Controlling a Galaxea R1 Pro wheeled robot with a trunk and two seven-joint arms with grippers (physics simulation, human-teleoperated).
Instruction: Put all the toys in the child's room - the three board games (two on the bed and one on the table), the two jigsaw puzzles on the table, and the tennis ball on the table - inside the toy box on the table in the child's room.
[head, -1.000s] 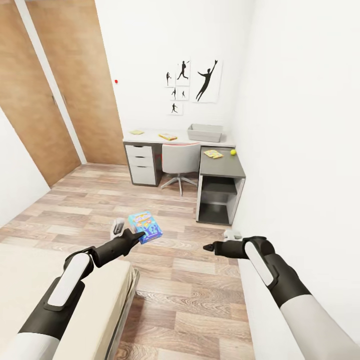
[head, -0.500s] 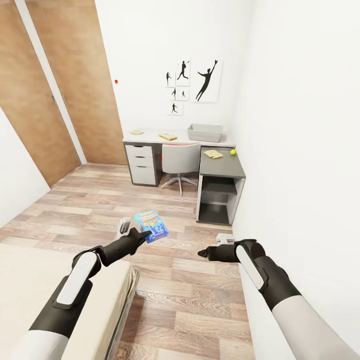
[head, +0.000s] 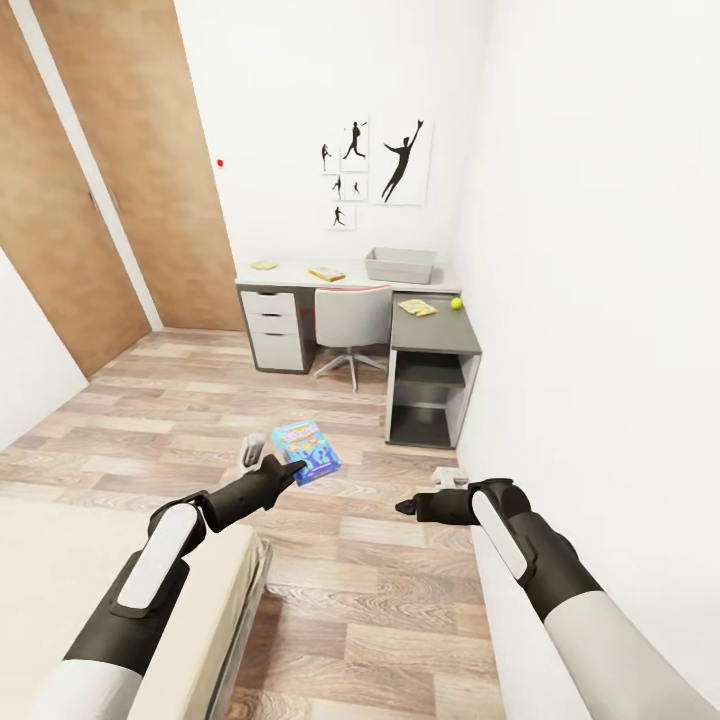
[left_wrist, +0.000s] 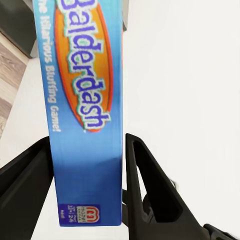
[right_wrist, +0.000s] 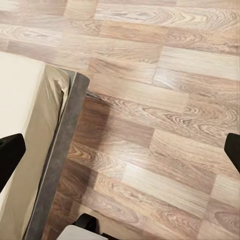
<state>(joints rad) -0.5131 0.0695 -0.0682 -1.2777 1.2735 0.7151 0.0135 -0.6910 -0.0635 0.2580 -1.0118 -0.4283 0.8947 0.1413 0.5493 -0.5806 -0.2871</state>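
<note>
A flat blue printed board game box with a purple title (left_wrist: 87, 107) is clamped between the black fingers of the left gripper (head: 292, 466) above the wood plank floor (head: 400, 560). The right gripper (head: 402, 507) is held empty, fingers apart. Far off, a shallow light grey toy box (head: 400, 265) is seen on the L-shaped grey desk (head: 440, 330).

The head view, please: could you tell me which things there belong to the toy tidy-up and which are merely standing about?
Belong to the job:
- blue board game in the left tool
- toy box
- tennis ball
- jigsaw puzzle
- board game on the table

Standing about:
- desk chair
- silhouette pictures
- bed
</note>
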